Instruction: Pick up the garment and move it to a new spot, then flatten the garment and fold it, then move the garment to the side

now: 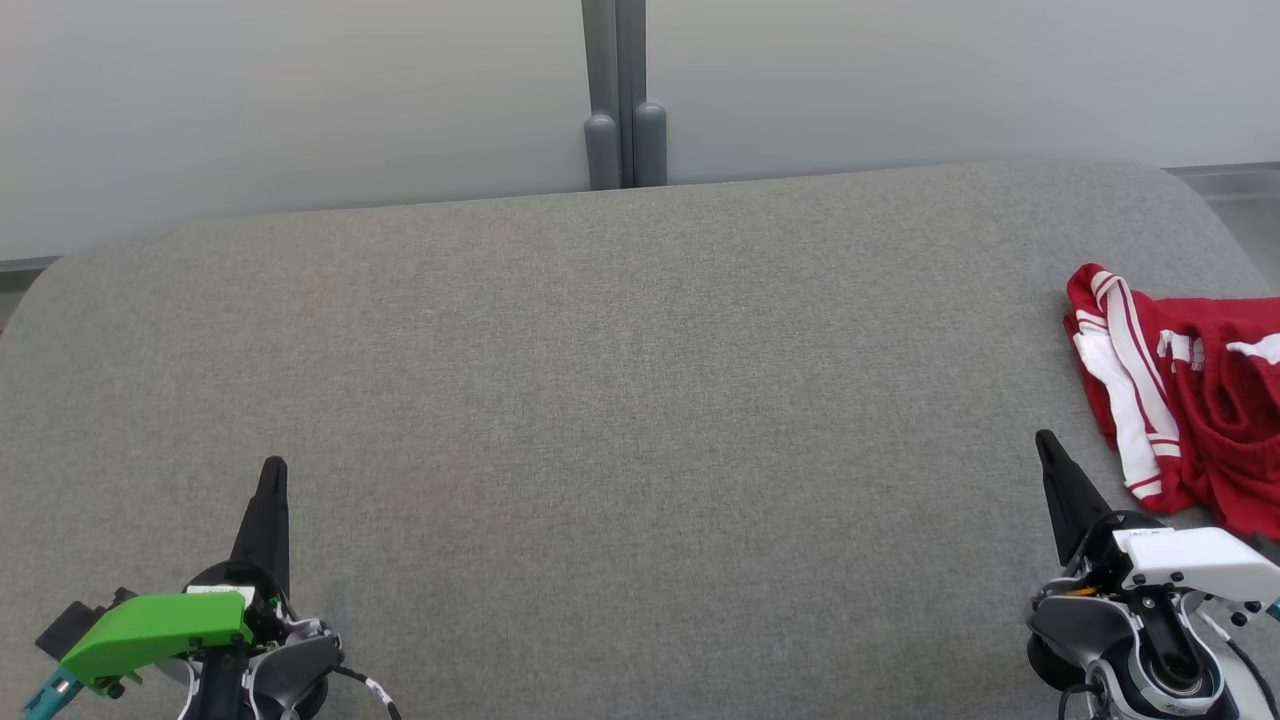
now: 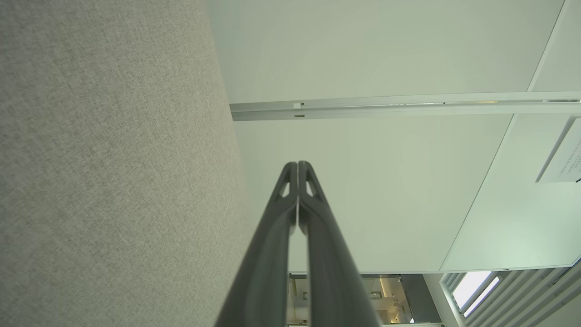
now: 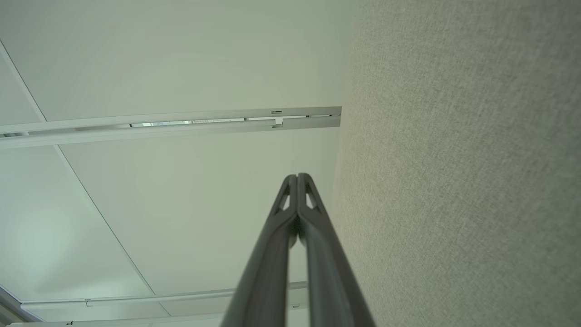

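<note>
A red garment (image 1: 1200, 390) with white stripes lies crumpled at the right edge of the grey table (image 1: 620, 420), partly cut off by the head view's border. My right gripper (image 1: 1045, 440) rests at the lower right, just left of and below the garment, not touching it; the right wrist view shows its tips (image 3: 297, 176) pressed together, shut on nothing. My left gripper (image 1: 273, 466) sits at the lower left, far from the garment; in the left wrist view its tips (image 2: 297, 163) also meet, shut and empty.
A grey post (image 1: 622, 95) stands behind the table's far edge in front of a pale wall. The table's corners are rounded. Both wrist views look along the grey fabric towards white wall panels with metal rails (image 2: 404, 105).
</note>
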